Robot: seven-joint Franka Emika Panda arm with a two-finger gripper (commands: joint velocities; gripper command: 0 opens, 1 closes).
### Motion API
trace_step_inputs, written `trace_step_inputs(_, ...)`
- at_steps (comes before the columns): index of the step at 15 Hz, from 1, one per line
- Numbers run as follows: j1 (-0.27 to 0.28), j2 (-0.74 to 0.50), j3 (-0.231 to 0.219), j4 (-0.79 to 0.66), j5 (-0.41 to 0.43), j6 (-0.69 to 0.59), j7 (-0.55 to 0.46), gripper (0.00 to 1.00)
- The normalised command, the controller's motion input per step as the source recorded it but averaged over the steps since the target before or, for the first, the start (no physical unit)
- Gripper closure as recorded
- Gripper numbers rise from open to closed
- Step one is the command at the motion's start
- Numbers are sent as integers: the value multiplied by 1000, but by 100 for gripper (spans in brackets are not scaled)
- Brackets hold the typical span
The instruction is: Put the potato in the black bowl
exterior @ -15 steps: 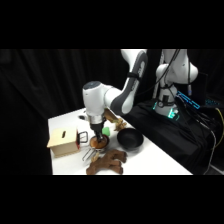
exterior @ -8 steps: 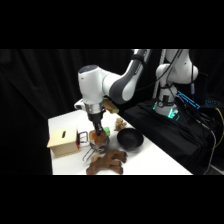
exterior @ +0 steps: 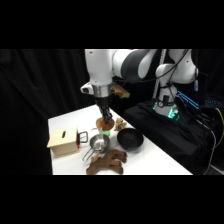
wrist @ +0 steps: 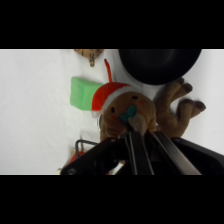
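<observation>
A small brown plush toy in a red Santa hat hangs a little above the table's middle with my gripper (exterior: pixel 104 116) shut on it from above. In the wrist view the toy (wrist: pixel 114 114) fills the centre, and the gripper (wrist: pixel 131 120) pinches its near side. The black bowl (exterior: pixel 129 139) stands on the table to the right of and nearer than the toy. Its rim shows at the top of the wrist view (wrist: pixel 157 67). Nothing shows inside the bowl.
A silver pot (exterior: pixel 98 144) with a handle stands just below the gripper. A wooden box (exterior: pixel 62 141) sits at the left. A big brown lumpy thing (exterior: pixel 107 162) lies at the front (wrist: pixel 180 105). A small tan knobbly thing (exterior: pixel 120 124) and a green block (wrist: pixel 84 92) lie nearby.
The arm has risen and straightened over the table's middle. The plush toy has come up out of the silver pot in the shut gripper.
</observation>
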Motion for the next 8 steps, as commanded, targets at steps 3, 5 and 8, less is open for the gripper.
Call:
trace_step_inputs(3, 55, -698, 142, -701, -205, 22, 347, 94)
trace_step_inputs(5, 28, -566, 174, -602, -89, 132, 264, 94)
trace_step_inputs(8, 27, -367, 162, -472, -8, 279, 166, 94)
